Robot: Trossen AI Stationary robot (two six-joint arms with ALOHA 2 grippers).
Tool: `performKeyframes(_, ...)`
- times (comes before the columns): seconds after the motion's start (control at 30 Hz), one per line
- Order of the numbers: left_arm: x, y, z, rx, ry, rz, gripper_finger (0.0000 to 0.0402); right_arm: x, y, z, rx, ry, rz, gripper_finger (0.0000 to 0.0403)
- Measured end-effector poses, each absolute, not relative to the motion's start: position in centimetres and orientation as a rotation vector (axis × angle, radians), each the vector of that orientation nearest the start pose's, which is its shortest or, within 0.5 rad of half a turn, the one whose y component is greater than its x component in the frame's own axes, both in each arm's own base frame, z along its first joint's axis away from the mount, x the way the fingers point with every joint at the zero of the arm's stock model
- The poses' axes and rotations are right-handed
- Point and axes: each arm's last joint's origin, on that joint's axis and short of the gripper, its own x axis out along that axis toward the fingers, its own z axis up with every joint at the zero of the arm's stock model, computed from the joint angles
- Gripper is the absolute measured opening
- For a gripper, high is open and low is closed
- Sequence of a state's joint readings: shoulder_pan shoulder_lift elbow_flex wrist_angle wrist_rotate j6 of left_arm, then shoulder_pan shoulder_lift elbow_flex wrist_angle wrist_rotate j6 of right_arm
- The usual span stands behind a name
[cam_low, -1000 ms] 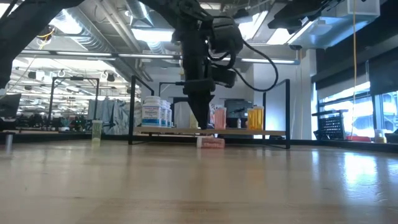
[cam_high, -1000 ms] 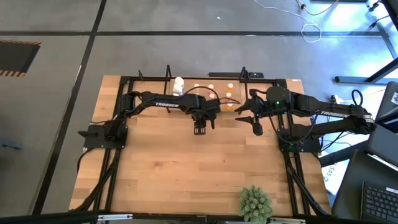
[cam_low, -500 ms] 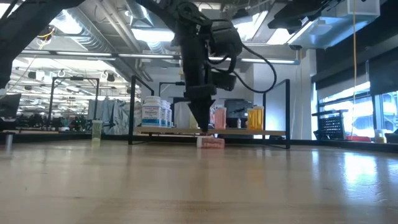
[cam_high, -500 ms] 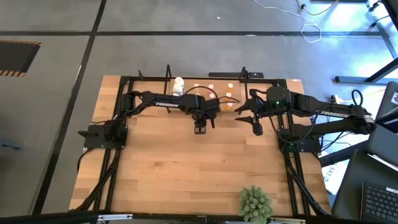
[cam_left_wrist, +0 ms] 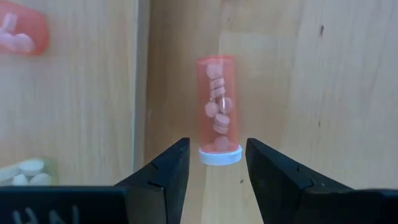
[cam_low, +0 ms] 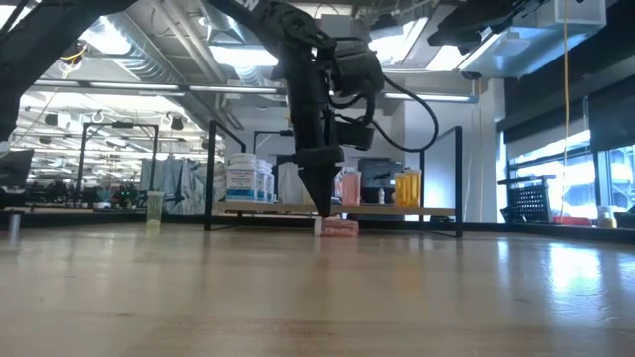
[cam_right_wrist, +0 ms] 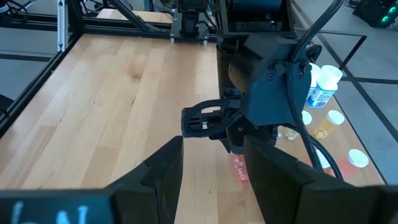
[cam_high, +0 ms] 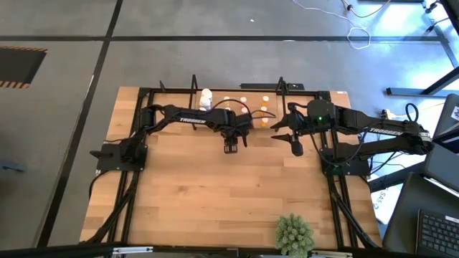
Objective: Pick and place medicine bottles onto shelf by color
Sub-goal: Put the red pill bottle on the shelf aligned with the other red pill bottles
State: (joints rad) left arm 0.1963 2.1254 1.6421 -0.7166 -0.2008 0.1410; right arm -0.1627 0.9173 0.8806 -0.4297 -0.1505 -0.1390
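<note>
Straddling a fallen pink bottle (cam_left_wrist: pixel 219 112) near the shelf (cam_low: pixel 437 210), left gripper (cam_left_wrist: pixel 214 163) open, ready to close; right gripper (cam_right_wrist: pixel 211 165) open, waiting rightward.

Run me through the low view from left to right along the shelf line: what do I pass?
Pale green bottle → left upright of the shelf → white bottles with blue labels → left gripper pointing down over the pink bottle lying on the table → yellow bottle → right upright.
</note>
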Motion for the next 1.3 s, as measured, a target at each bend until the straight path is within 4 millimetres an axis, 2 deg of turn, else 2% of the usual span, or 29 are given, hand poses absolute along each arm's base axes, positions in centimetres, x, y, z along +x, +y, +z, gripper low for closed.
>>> performKeyframes(0.2,42.9,9.1,17.8,0.123,1.233,0.263,0.0151,19.1,-2.7,32.1,-0.064,0.460,0.020,0.0171)
performKeyframes(0.9,43.2,9.4,15.8,0.110,1.265,0.257,0.0151,19.1,-2.7,32.1,-0.064,0.460,0.020,0.0171)
performKeyframes(1.3,43.3,9.4,15.7,0.115,1.264,0.255,0.0151,19.1,-2.7,32.1,-0.064,0.460,0.020,0.0171)
